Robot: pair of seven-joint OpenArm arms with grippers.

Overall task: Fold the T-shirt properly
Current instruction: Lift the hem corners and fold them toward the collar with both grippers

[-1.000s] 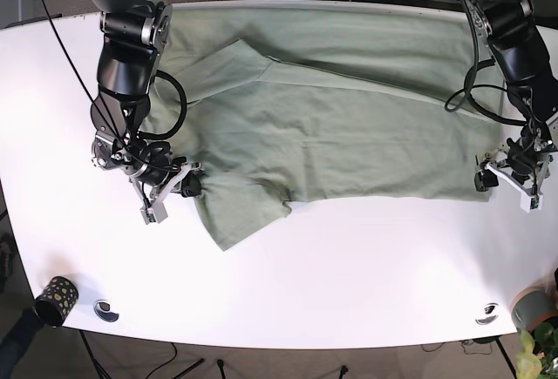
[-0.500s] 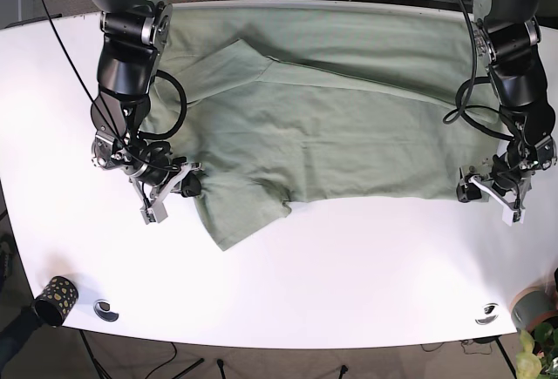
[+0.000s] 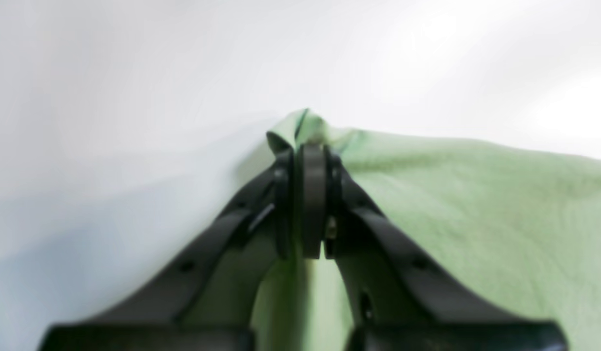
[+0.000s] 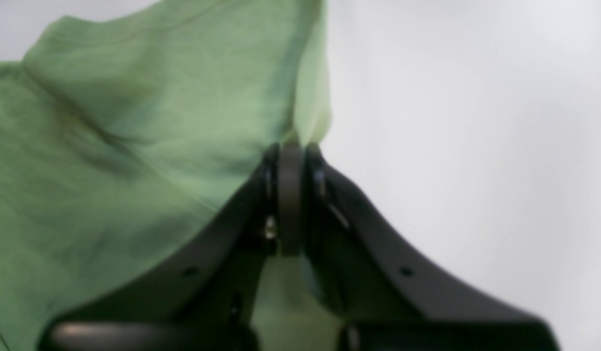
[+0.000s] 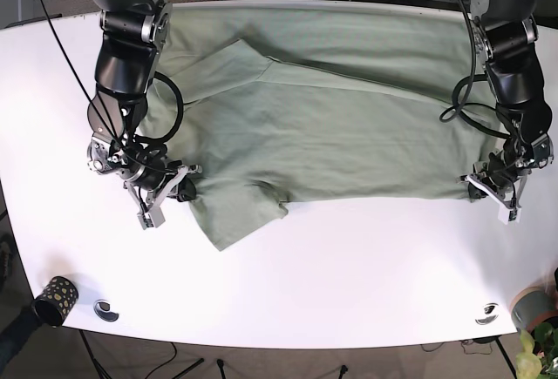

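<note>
Two tools pinch the shirt (image 5: 331,126) on the white surface (image 5: 349,274). The left tool (image 3: 307,146) is pressed together on a bunched corner. The right tool (image 4: 290,148) clamps a raised edge.

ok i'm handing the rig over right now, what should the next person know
Left gripper: shut on the bottom corner of the sage green cotton T-shirt, at the near edge.
Right gripper: shut on the shirt's edge by the near sleeve.
The shirt lies partly folded on the white table.
Done: both grips taken. Left: the far side is already folded in, so the near side's fold remains.
</note>
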